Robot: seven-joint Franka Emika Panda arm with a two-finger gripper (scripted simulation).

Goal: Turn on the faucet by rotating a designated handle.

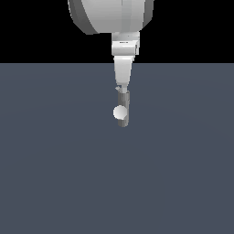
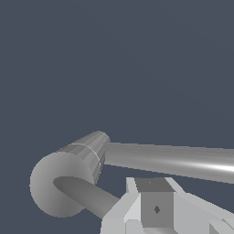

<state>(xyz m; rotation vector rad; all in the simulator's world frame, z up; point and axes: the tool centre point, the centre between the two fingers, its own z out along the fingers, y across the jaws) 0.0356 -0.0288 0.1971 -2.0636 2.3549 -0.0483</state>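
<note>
The faucet (image 1: 124, 109) is a small grey upright post with a pale ball (image 1: 119, 112) on its front. My gripper (image 1: 120, 87) hangs straight down onto the post's top and hides the handle in the exterior view. In the wrist view the post (image 2: 87, 151) looks short. The spout (image 2: 173, 160) is a long light-grey bar running sideways from it. The post's top end is rounded, and the handle, a darker rod (image 2: 87, 194), runs from it toward my fingers (image 2: 155, 205). The fingers form one block with no gap and hold nothing. They sit just beside the handle.
A flat dark blue-grey floor (image 1: 55, 173) spreads all around the faucet. The arm's large white upper links (image 1: 109, 16) hang overhead at the back. Nothing else stands near.
</note>
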